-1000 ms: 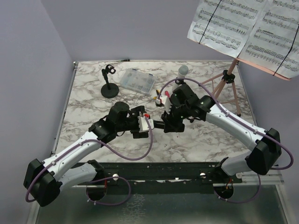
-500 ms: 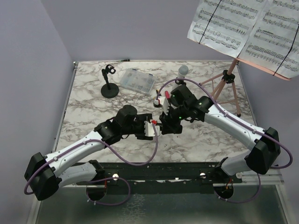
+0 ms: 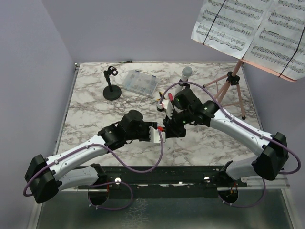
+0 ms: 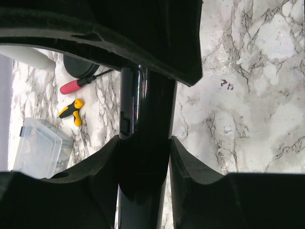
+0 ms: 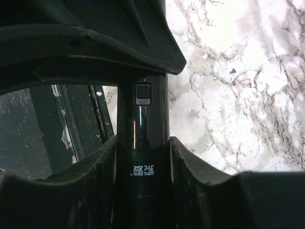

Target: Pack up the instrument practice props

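The black microphone (image 5: 142,119) hangs above the marble table, held from both ends. My right gripper (image 5: 142,140) is shut on its body near the switch. My left gripper (image 4: 144,140) is shut on the same black microphone (image 4: 145,114), pads touching both sides. In the top view the two grippers meet at mid-table, left gripper (image 3: 159,134) and right gripper (image 3: 170,125) almost touching. A white bottle (image 3: 186,73) stands upright behind the right arm. An empty black mic holder (image 3: 112,90) stands at back left. White sheet-music pages (image 3: 248,26) rest on the pink tripod (image 3: 229,88) at back right.
A clear compartment box (image 3: 140,83) lies at the back centre, beside the mic holder. A red screwdriver (image 4: 74,86) and a yellow screwdriver (image 4: 71,109) lie on the marble between the box and the arms. A grey wall stands along the left side of the table.
My left gripper has moved right to the right gripper and closed its jaws on the black microphone. The right gripper stayed shut on it and shifted only slightly.
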